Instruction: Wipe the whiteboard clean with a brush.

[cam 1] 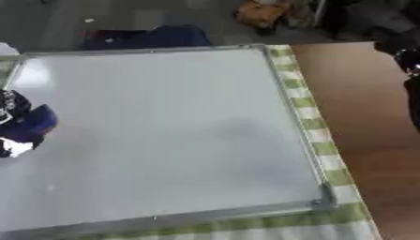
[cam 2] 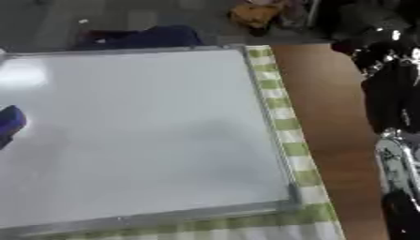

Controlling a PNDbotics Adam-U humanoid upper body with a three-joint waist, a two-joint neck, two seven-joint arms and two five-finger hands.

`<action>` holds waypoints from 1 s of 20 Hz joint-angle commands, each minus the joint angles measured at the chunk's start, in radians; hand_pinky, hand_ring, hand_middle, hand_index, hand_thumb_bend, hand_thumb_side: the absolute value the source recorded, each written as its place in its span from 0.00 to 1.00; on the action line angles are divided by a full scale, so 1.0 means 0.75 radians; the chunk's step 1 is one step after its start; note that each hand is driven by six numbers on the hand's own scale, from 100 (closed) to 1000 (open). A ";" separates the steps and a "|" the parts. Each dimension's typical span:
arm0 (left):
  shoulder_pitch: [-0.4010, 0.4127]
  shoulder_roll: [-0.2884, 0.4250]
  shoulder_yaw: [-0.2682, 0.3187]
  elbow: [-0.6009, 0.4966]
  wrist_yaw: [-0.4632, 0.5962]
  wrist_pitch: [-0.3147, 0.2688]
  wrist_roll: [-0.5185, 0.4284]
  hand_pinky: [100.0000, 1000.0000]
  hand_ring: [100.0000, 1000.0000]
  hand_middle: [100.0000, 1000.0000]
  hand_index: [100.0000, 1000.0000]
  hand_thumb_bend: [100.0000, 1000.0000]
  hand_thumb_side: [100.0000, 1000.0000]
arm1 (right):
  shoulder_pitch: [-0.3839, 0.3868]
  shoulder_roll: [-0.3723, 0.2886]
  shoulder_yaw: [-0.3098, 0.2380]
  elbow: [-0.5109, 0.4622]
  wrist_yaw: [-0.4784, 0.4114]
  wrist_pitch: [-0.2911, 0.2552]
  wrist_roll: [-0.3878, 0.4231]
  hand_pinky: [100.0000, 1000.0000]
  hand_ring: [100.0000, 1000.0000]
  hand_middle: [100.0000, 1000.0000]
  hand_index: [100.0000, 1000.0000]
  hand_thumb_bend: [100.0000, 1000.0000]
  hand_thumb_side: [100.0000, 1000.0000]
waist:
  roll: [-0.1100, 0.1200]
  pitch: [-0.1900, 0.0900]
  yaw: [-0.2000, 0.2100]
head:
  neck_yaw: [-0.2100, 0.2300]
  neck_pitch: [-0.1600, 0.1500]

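The green-and-white checked cloth (cam 1: 328,154) is peeking out along the whiteboard's near and right edges, over a brown tabletop (cam 1: 369,117). The whiteboard (cam 1: 164,136) is lying flat and looking pretty clean. At its left edge the left hand (cam 1: 10,110) is gripping the blue brush (cam 1: 33,123) on the board, fingers wrapped round it. The right arm is hanging along the right side; can't tell what its fingers are doing.
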 commanded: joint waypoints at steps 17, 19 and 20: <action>-0.131 0.030 0.156 0.222 -0.247 0.267 0.182 0.59 0.46 0.18 0.01 0.09 0.39 | -0.045 -0.041 -0.008 -0.019 0.004 -0.026 0.020 0.74 0.60 0.46 0.54 0.15 1.00 | 0.004 0.029 -0.035 | 0.136 -0.058; -0.131 0.034 0.158 0.238 -0.265 0.278 0.200 0.59 0.45 0.18 0.01 0.09 0.38 | -0.046 -0.044 -0.006 -0.019 0.001 -0.025 0.021 0.74 0.61 0.46 0.54 0.14 1.00 | 0.005 0.026 -0.032 | 0.179 -0.051; -0.131 0.036 0.159 0.246 -0.272 0.281 0.208 0.59 0.45 0.18 0.01 0.09 0.38 | -0.044 -0.045 -0.005 -0.019 0.000 -0.025 0.022 0.74 0.60 0.46 0.54 0.14 1.00 | 0.006 0.024 -0.029 | 0.198 -0.047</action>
